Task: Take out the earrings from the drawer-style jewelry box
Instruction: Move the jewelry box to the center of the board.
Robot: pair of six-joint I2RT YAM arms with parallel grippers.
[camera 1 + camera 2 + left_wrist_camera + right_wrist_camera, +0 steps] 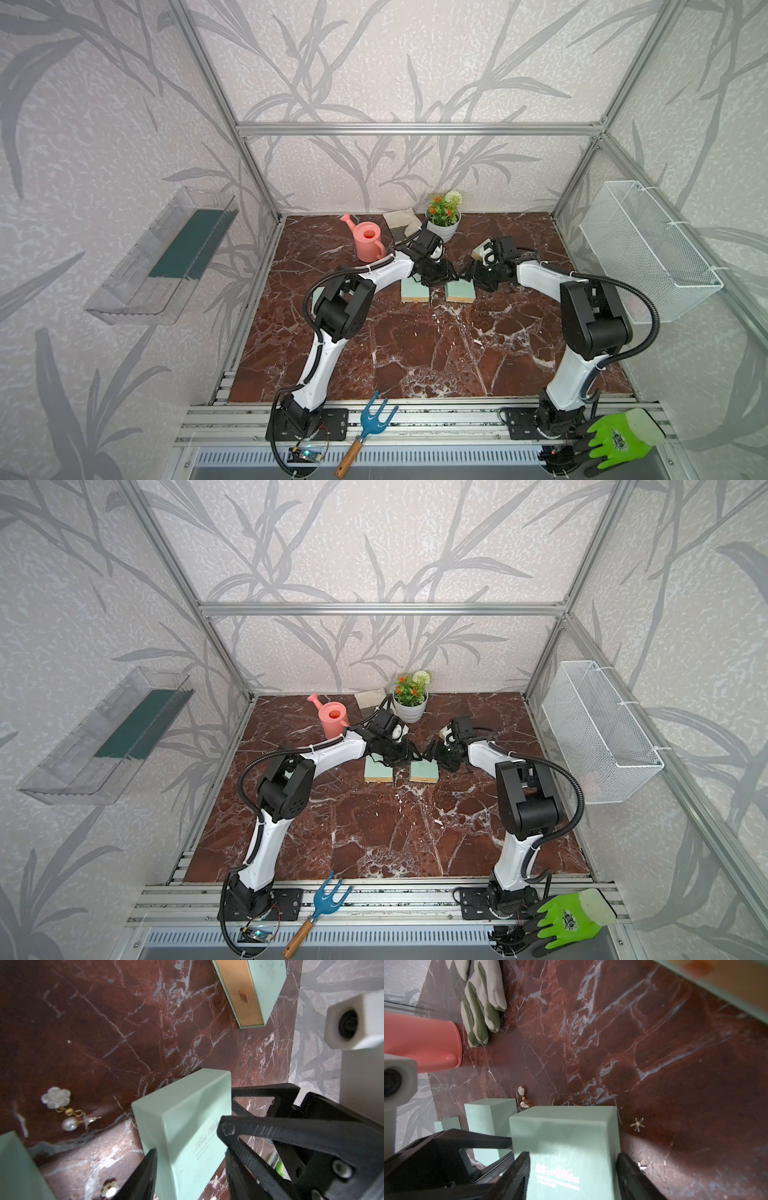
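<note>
The left end effector (189,1140) and the right end effector (573,1156) each stand about half open. Both press their fingers against opposite sides of the same mint-green jewelry box (460,294), which is on the marble desk (415,353) beside a second mint box (414,293). The earrings (60,1109) lie out on the desk: a flower-and-pearl one between the two boxes, and a star-shaped one (637,1124) just beside the gripped box's other side.

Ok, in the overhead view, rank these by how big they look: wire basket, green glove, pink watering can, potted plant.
1. White wire basket
2. Green glove
3. Pink watering can and potted plant look about alike, so I won't rank them.
</note>
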